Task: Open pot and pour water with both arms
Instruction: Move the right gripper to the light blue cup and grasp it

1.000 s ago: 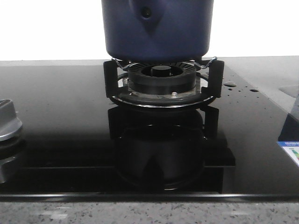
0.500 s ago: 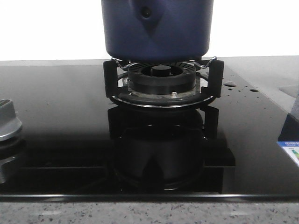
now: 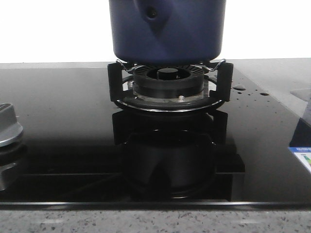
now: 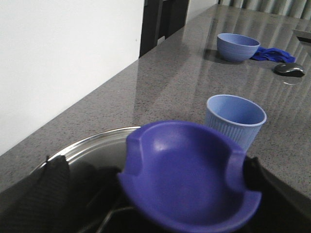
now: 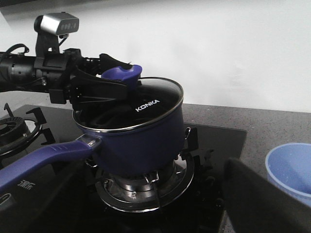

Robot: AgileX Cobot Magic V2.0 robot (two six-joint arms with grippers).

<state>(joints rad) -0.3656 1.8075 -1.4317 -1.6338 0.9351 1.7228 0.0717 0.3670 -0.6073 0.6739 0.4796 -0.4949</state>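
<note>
The navy-blue pot [image 3: 166, 30] stands on the black burner [image 3: 167, 80]; it also shows in the right wrist view [image 5: 141, 141], with a glass lid [image 5: 146, 104] on it. The left gripper [image 5: 116, 82] straddles the purple lid knob [image 4: 189, 179]. One finger [image 4: 255, 177] touches the knob and the other finger [image 4: 51, 182] stands a little apart, so the jaws are open. The right gripper [image 5: 150, 218] is open and empty, low in front of the burner. The pot's long blue handle [image 5: 43, 158] lies beside it. Neither gripper shows in the front view.
A light blue ribbed cup [image 4: 235, 119] stands on the grey counter beside the stove and shows in the right wrist view [image 5: 291, 170] too. A blue bowl [image 4: 237, 46], a blue cloth [image 4: 272, 52] and a dark mouse [image 4: 289, 69] lie farther along. A steel knob [image 3: 7, 125] is at the hob's left.
In the front view the pot has shifted slightly to the right on the burner. Nothing else has moved.
</note>
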